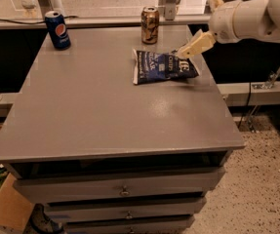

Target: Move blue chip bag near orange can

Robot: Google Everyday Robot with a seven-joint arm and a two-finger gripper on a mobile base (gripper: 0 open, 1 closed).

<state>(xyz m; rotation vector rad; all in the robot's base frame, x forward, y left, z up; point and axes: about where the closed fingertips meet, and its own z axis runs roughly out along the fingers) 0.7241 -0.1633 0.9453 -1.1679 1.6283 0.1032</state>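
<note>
The blue chip bag lies flat on the grey table, toward its back right. The orange can stands upright at the back edge, just behind the bag's left end, with a small gap between them. My gripper hangs over the bag's right end, tip pointing down and left, just above the bag's upper right corner. It holds nothing that I can see. The white arm reaches in from the upper right.
A blue Pepsi can stands at the table's back left corner. A rail and window ledge run behind the table. Drawers sit below the top. A cardboard box lies on the floor at the lower left.
</note>
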